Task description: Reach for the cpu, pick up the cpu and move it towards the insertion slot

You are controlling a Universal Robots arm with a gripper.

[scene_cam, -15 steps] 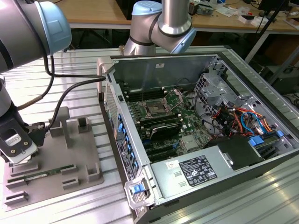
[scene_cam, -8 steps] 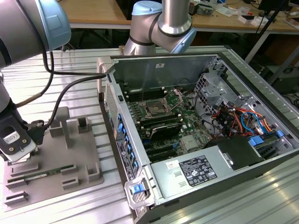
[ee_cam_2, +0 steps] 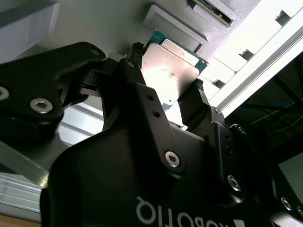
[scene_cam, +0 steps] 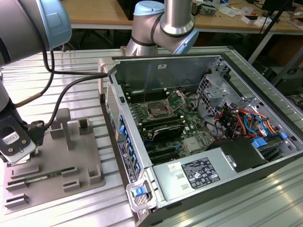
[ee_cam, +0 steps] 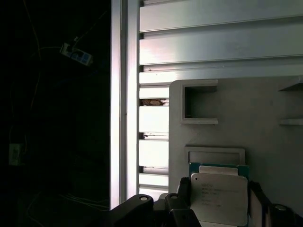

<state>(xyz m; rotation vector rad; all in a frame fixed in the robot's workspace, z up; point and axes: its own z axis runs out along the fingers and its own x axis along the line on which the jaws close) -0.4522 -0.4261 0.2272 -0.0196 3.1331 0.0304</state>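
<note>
Silvery metal with a thin green border is showing between the two black fingers (ee_cam_2: 196, 101) in both wrist views. This is the cpu (ee_cam: 220, 198), and the fingers are pressing against two opposite edges of it, so I am judging that the gripper (scene_cam: 19, 153) is clamping the chip and not only standing around it. The cpu is lying flat between them, close over the grey holder plate (scene_cam: 80, 161), and it is partly covering a shallow square recess of this plate. I cannot tell if the chip is resting on the plate or hanging just above it. In the exterior view the gripper is working at that view's left end of the plate, near the long green memory stick (scene_cam: 45, 177) which is lying in its own place there. The insertion slot (scene_cam: 156, 111) is waiting on the board inside the open computer case (scene_cam: 156, 71), well apart from the gripper, toward the exterior view's right. So the reaching is looking finished and the grasp is looking made, the lifting is at most beginning, and the whole way to the slot is remaining.
</note>
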